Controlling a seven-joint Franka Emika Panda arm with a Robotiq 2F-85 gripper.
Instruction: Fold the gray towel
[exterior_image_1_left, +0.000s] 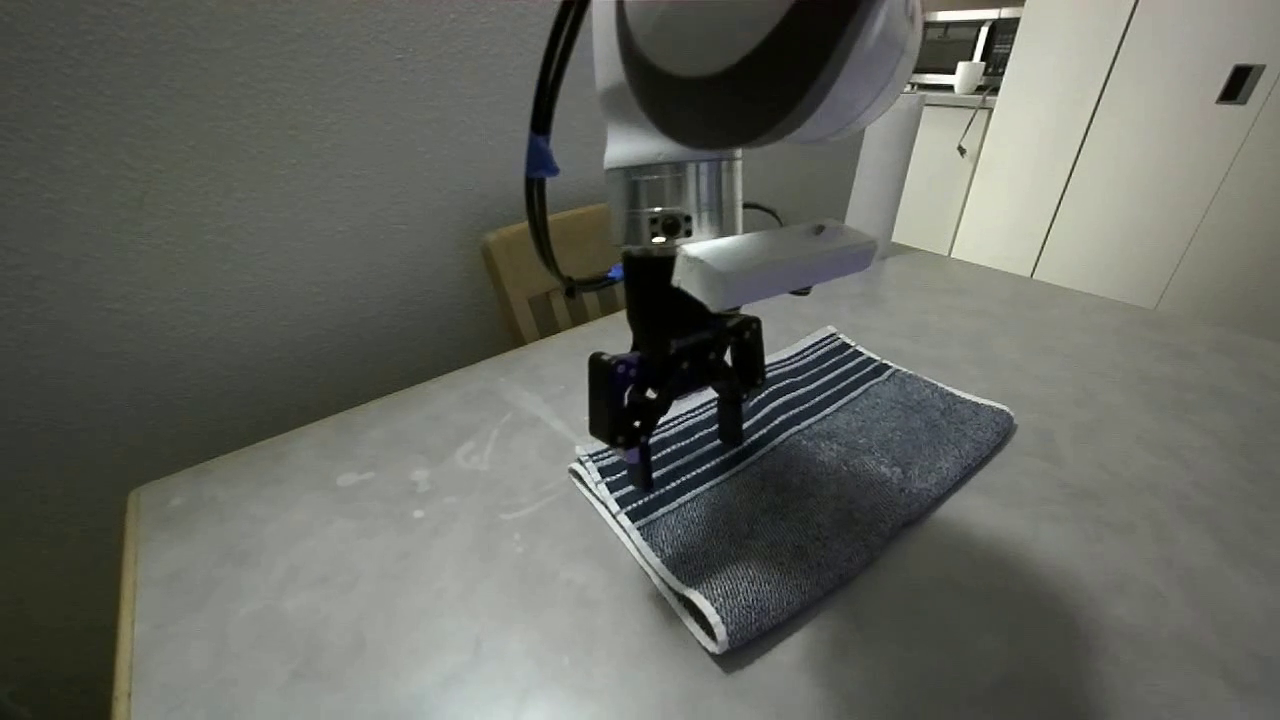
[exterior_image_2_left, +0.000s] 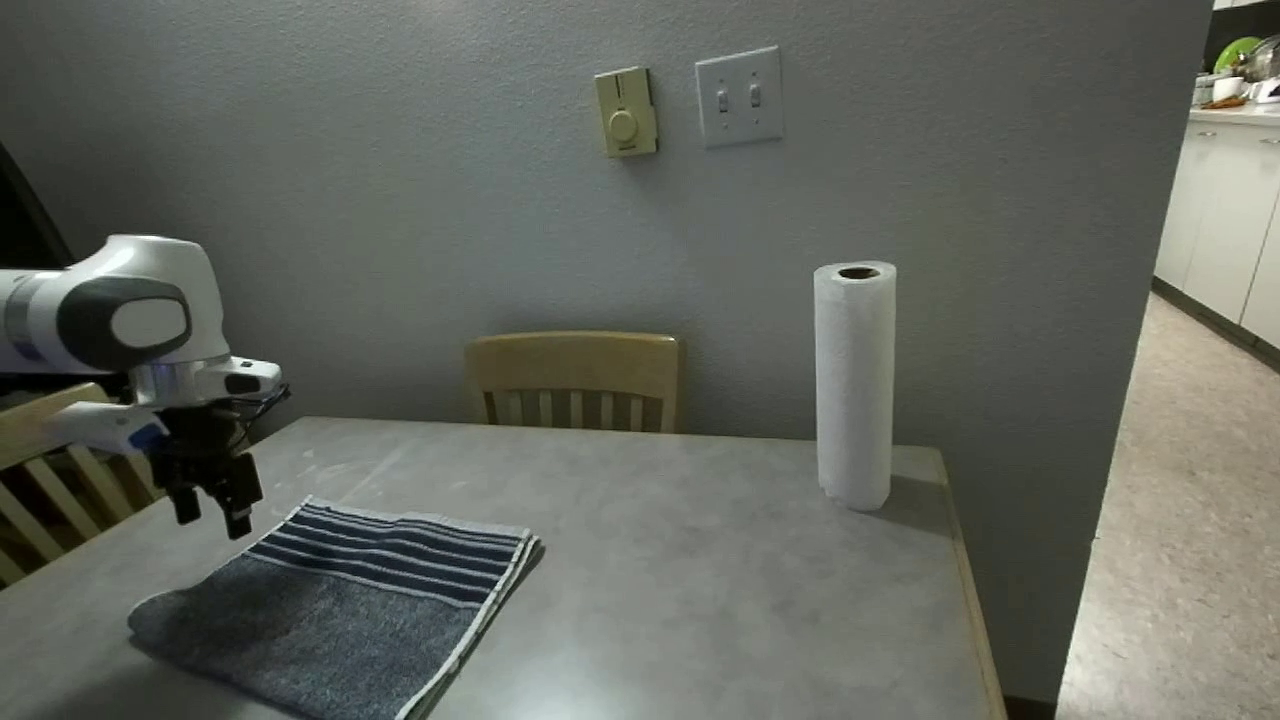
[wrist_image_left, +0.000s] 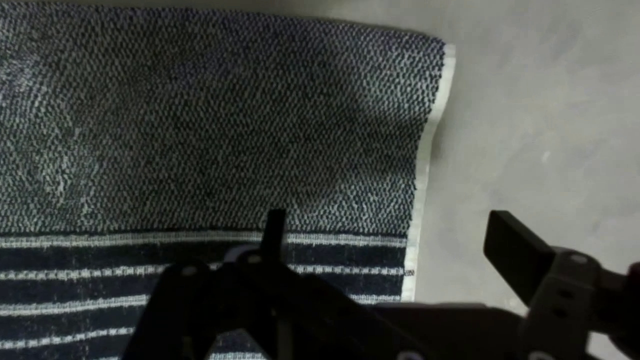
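The gray towel (exterior_image_1_left: 830, 490) lies on the table in both exterior views (exterior_image_2_left: 340, 610), dark blue-gray with white stripes near one end and a white hem. It is doubled over: stacked layers show along one hemmed side, with a rounded fold at one end. My gripper (exterior_image_1_left: 686, 452) is open and empty, pointing down, raised above the table near the striped end (exterior_image_2_left: 212, 516). In the wrist view the gripper (wrist_image_left: 387, 220) has one finger over the towel's stripes (wrist_image_left: 225, 125) and the other over bare table past the white hem. The fingers do not appear to touch the cloth.
The gray table (exterior_image_1_left: 350, 580) has a wooden edge. A paper towel roll (exterior_image_2_left: 855, 390) stands upright near the table's far end. Wooden chairs (exterior_image_1_left: 560, 250) stand against the table (exterior_image_2_left: 575, 370), one behind the arm. A gray wall (exterior_image_2_left: 450, 200) runs along the table's side.
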